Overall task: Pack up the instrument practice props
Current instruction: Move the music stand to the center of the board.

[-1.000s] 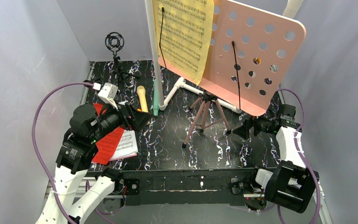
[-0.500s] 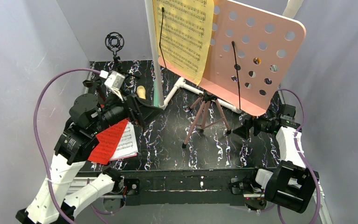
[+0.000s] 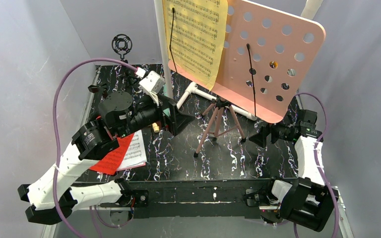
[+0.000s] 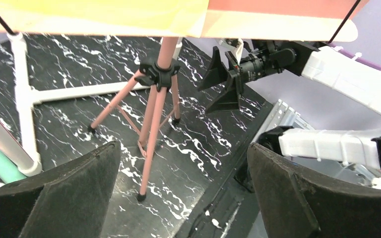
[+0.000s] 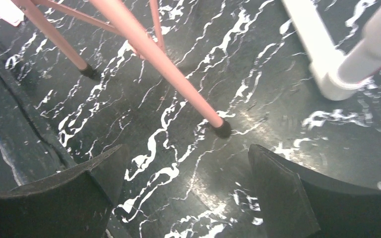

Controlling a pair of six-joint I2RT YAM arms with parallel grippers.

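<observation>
- Tipping worries me: left gripper [image 3: 179, 118], wide and empty, faces the pink stand [image 3: 270, 110] at frame centre; nudging its legs [image 4: 151, 124] could topple it.
- Right gripper [image 3: 259, 135], equally wide and empty, hovers by one foot [image 5: 222, 130]; the yellow sheet [image 3: 198, 34] might slide off.

music stand [image 3: 260, 52]: centre-right | folder [image 3: 110, 156]: front-left | pipe frame [image 3: 194, 89]: behind stand

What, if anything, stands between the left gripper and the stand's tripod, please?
Nothing visible does: the open left gripper faces the tripod directly, and the white pipe frame lies off to one side.
</observation>
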